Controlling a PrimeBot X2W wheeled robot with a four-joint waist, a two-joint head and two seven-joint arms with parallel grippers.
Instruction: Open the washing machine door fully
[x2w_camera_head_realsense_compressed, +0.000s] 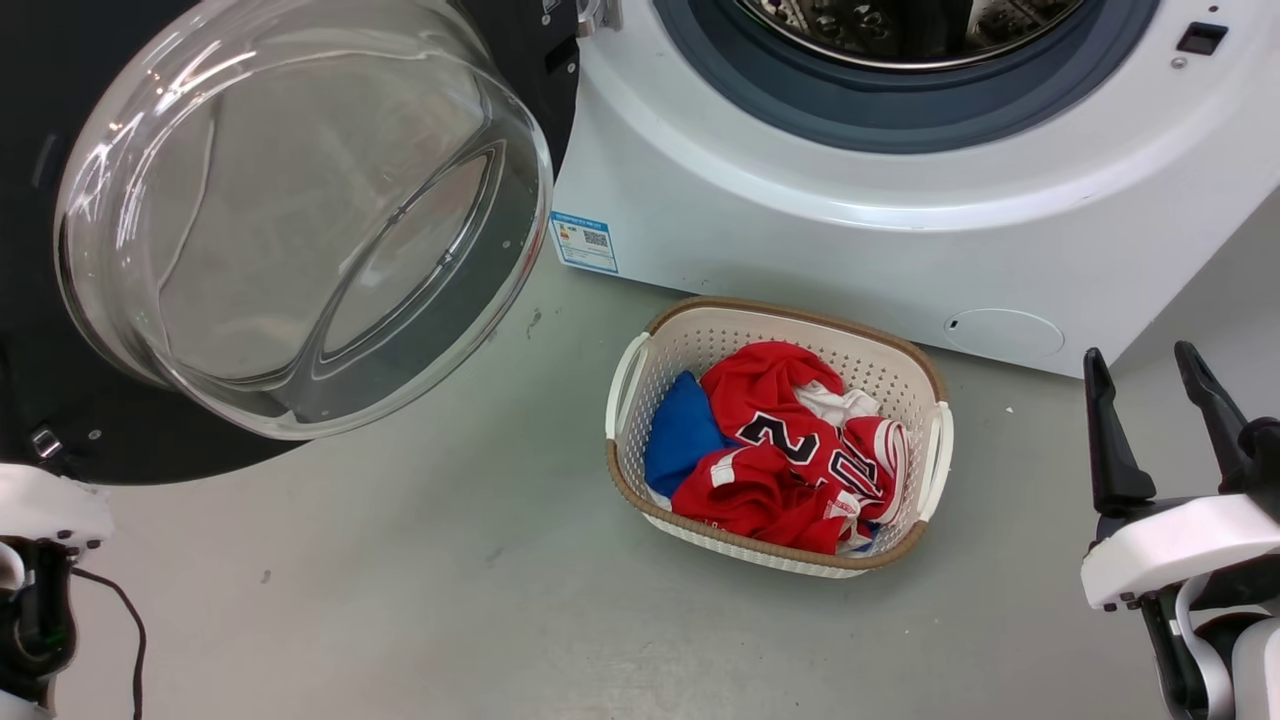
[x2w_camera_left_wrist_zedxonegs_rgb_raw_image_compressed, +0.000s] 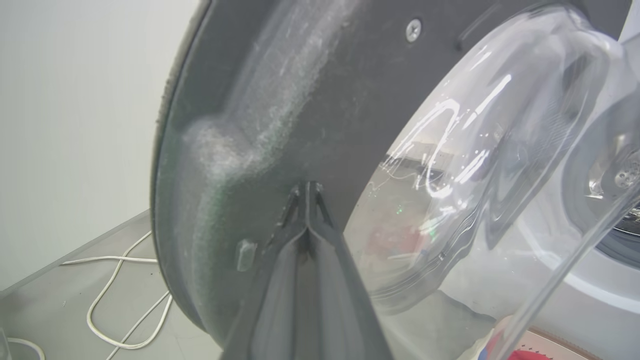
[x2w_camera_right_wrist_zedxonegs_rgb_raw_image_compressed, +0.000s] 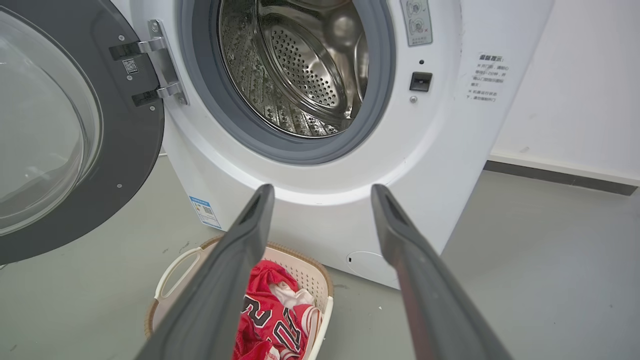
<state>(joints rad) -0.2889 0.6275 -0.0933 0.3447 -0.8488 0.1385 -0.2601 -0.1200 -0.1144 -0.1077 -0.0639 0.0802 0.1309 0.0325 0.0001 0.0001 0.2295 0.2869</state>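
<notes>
The washing machine door (x2w_camera_head_realsense_compressed: 150, 455), a black disc with a clear glass bowl (x2w_camera_head_realsense_compressed: 300, 210), is swung out to the left of the white washing machine (x2w_camera_head_realsense_compressed: 800, 220) on its hinge (x2w_camera_right_wrist_zedxonegs_rgb_raw_image_compressed: 160, 65). The steel drum (x2w_camera_right_wrist_zedxonegs_rgb_raw_image_compressed: 300, 65) and its grey-blue rubber ring are exposed. In the left wrist view my left gripper (x2w_camera_left_wrist_zedxonegs_rgb_raw_image_compressed: 306, 189) is shut, with nothing between the fingers, and its tips rest against the door's dark inner face (x2w_camera_left_wrist_zedxonegs_rgb_raw_image_compressed: 300, 100) beside the bowl. My right gripper (x2w_camera_head_realsense_compressed: 1160, 420) is open at the lower right, clear of the machine, and it faces the machine's front (x2w_camera_right_wrist_zedxonegs_rgb_raw_image_compressed: 320, 192).
A white laundry basket (x2w_camera_head_realsense_compressed: 770, 320) holding red and blue clothes (x2w_camera_head_realsense_compressed: 790, 440) sits on the grey floor in front of the machine. A white cable (x2w_camera_left_wrist_zedxonegs_rgb_raw_image_compressed: 115, 280) lies on the floor behind the door, near a pale wall (x2w_camera_left_wrist_zedxonegs_rgb_raw_image_compressed: 75, 100).
</notes>
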